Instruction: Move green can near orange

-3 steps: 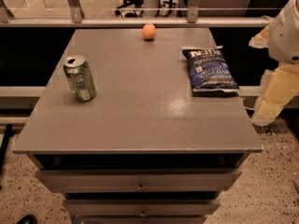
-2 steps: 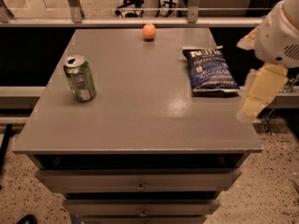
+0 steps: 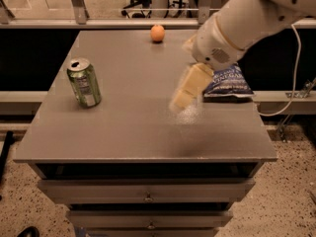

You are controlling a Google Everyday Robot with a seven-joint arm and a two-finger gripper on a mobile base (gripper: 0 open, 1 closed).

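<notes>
I see a grey tabletop (image 3: 133, 127) over a cabinet with its drawers (image 3: 148, 190) shut, on a speckled floor (image 3: 291, 191), with a metal rail (image 3: 98, 22) running behind. The green can (image 3: 84, 82) stands upright at 9 o'clock on the tabletop; I cannot see what is in it. The orange (image 3: 157, 33) sits at 12 o'clock near the far edge, well apart from the can. A dark blue chip bag (image 3: 228, 83) lies at 3 o'clock, partly behind the arm (image 3: 242, 19). My hand (image 3: 187, 89) hangs over the tabletop just left of the bag, smeared, but it is open.
</notes>
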